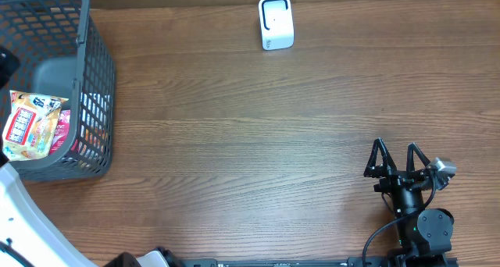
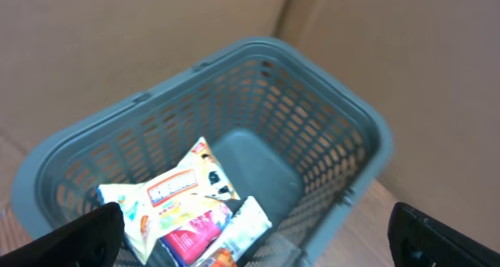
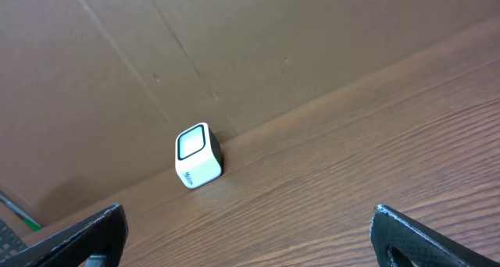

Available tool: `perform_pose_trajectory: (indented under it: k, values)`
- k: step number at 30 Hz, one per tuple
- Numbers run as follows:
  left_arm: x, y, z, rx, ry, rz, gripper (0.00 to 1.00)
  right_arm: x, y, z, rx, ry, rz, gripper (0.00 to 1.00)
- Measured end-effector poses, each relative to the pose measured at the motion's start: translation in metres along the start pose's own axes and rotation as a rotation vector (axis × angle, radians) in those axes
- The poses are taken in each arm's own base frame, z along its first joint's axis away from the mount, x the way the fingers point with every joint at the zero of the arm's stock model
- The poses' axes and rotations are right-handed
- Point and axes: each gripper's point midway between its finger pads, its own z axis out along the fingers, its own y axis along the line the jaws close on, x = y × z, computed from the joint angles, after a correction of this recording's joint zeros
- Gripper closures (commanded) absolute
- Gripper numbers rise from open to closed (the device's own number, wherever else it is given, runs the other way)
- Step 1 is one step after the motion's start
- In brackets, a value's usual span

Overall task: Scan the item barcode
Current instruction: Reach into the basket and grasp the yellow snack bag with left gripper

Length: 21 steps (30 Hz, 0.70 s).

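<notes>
The grey plastic mesh basket [image 1: 98, 95] stands at the left edge of the wooden bench [image 1: 250, 142] and holds colourful snack packets [image 1: 27, 126]. The left wrist view shows more packets. The white cube scanner [image 1: 276, 23] sits at the far edge, with bare wood between. The left jaws and the right jaws stand apart, empty.

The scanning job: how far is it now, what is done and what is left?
Nothing looks done. The snack packets lie in the basket, and the scanner stands far from them. In hand: the left claw points, open, at the basket; the right claw is open, empty. Left: pick a packet, show its barcode to the scanner.
</notes>
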Motion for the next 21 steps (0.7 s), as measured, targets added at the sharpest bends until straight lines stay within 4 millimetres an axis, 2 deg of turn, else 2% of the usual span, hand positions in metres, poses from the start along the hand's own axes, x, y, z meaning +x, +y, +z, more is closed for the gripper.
perform_pose_trajectory:
  k: [3,9,10,12,21]
  values:
    - [0.003,0.013,0.025,-0.068,0.036,-0.029,0.00,0.000,0.000,0.000,0.000,0.000,0.000,0.00]
    - [0.045,0.027,0.114,-0.172,0.239,0.014,0.01,0.000,0.000,0.000,0.000,0.001,0.000,0.00]
    - [0.050,0.028,0.122,-0.177,0.261,0.034,0.07,0.000,0.000,0.000,0.000,0.001,0.000,0.00]
    - [0.062,0.031,0.140,-0.190,0.307,0.081,0.12,0.000,0.000,0.000,0.000,0.001,0.000,0.00]
    - [0.107,0.051,0.191,-0.266,0.479,0.234,0.12,0.000,0.000,0.000,0.000,0.001,0.000,0.00]
